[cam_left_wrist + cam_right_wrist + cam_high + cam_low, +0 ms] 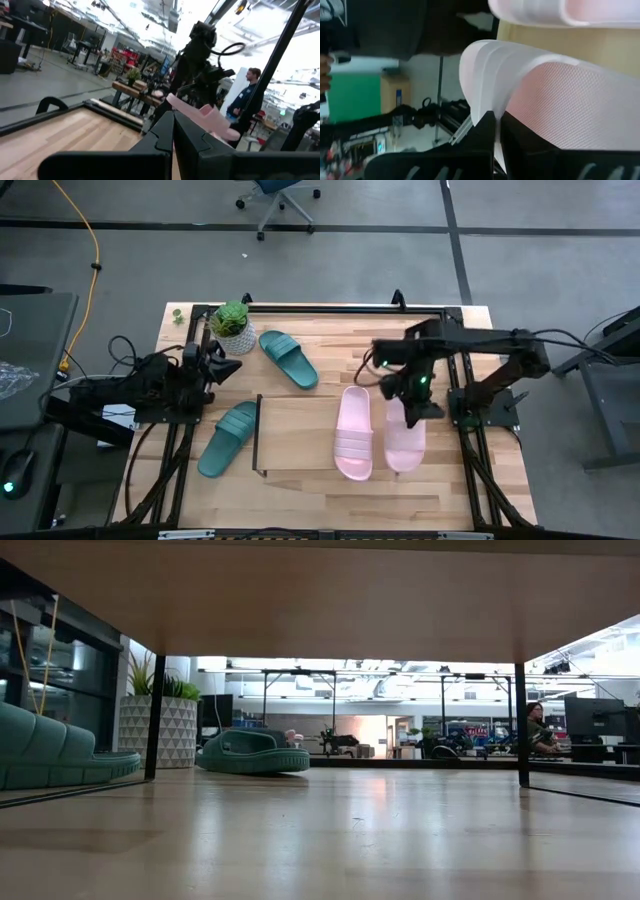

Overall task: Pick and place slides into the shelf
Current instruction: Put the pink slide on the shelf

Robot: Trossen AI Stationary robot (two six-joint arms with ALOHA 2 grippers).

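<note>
right hand (418, 406) pinched on the strap edge of a pink slide (405, 442), at 3 o'clock on the shelf (300, 435); set it flat beside its twin (354, 432) before letting go. left hand (232, 366) closed, empty, at 9.

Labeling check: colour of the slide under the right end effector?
Pale pink slide, clearest in the high view.

In the high view, two slides (354, 432) lie side by side right of centre; two others (288, 358) lie left, beside a plant (232, 320).
</note>
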